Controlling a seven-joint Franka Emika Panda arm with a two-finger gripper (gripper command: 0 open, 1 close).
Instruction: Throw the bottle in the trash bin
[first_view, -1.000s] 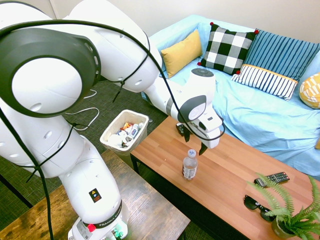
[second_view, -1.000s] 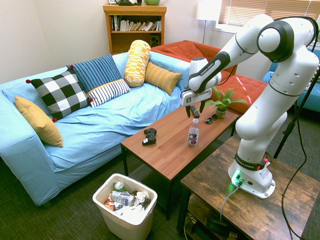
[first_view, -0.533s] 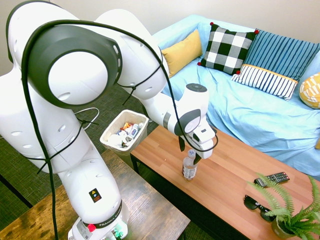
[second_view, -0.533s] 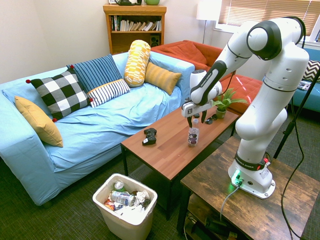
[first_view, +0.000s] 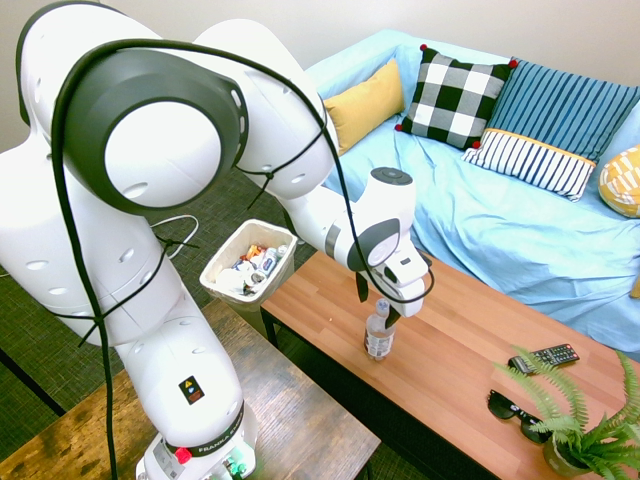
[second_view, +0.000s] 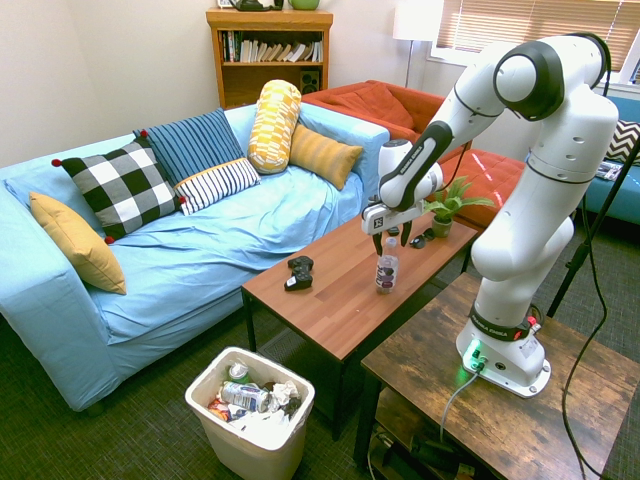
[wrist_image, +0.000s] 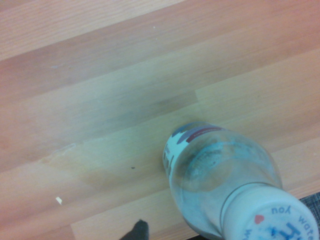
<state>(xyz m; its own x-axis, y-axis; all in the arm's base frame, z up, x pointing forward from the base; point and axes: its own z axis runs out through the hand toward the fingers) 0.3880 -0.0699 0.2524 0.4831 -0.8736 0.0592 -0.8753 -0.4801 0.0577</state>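
Bottle (first_view: 379, 331) upright on the tabletop (first_view: 470, 350), near its front edge, cap up, so a top-down approach suits it. Gripper (first_view: 377, 303) points straight down over the cap, fingers spread wide either side of the neck, gripping nothing yet. Trash bin (second_view: 250, 412) on the floor off the tabletop's end, already part-filled, mouth up for a drop.

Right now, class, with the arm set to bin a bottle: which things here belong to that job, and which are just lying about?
Belongs to the job:
bottle
trash bin
pincer, open around the bottle's cap

Just lying about:
remote control
sunglasses
potted fern
game controller
cushions
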